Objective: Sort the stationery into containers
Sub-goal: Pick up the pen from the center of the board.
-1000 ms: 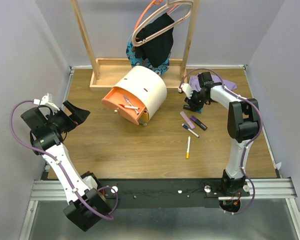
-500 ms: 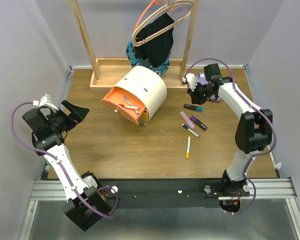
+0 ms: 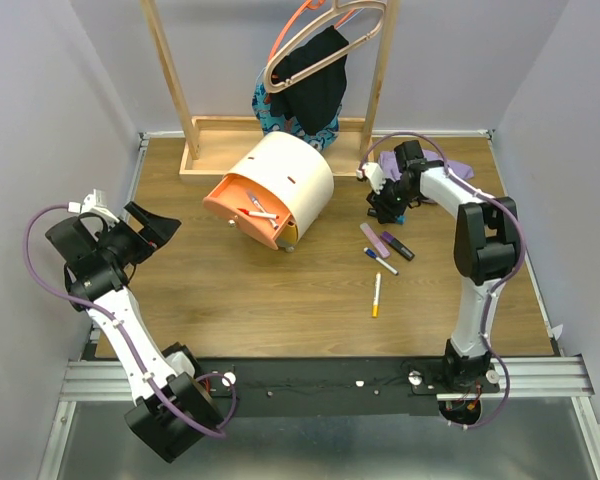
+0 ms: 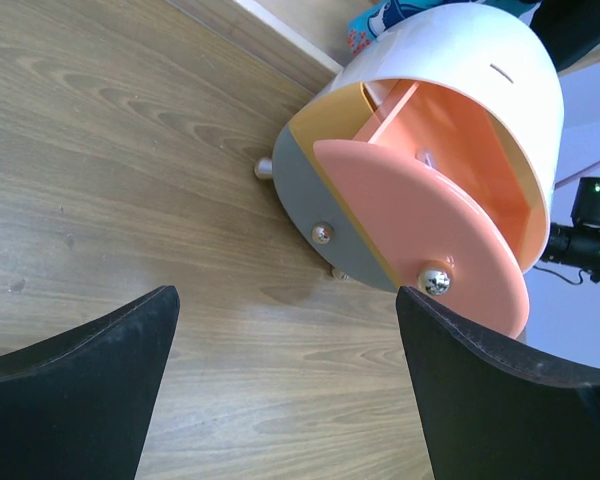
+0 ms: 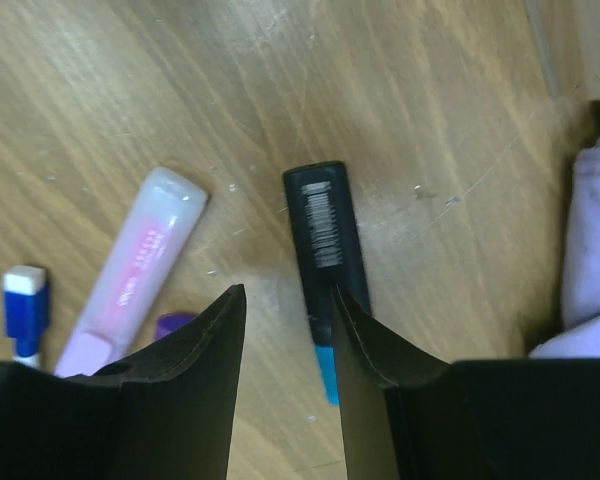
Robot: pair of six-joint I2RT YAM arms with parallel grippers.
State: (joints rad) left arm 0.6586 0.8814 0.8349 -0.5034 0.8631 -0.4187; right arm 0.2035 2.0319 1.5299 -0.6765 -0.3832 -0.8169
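A moment ago the right arm's fingers (image 5: 180,400) lifted away from the tabletop (image 3: 280,300) with nothing in them, and the black marker with a barcode label and a blue tip (image 5: 325,230) stayed lying on the wood. Now they are back down over it. They stand partly apart and grip nothing: the marker lies slantwise below them, its lower half under the right-hand finger rather than squarely in the gap. I take that as a missed pick and a second try, so this marker is still unsorted.

It lies flat near the far right of the tabletop, beside the crumpled purple cloth (image 5: 590,250). A translucent pink highlighter (image 5: 140,250) lies just to its other side.

The cream drum-shaped plastic chest (image 3: 290,170) sits well apart to the left. Its orange drawer (image 3: 242,215) is pulled out with a few pens inside.

The left arm's fingers (image 4: 80,400) hang spread wide and empty, facing that drawer.
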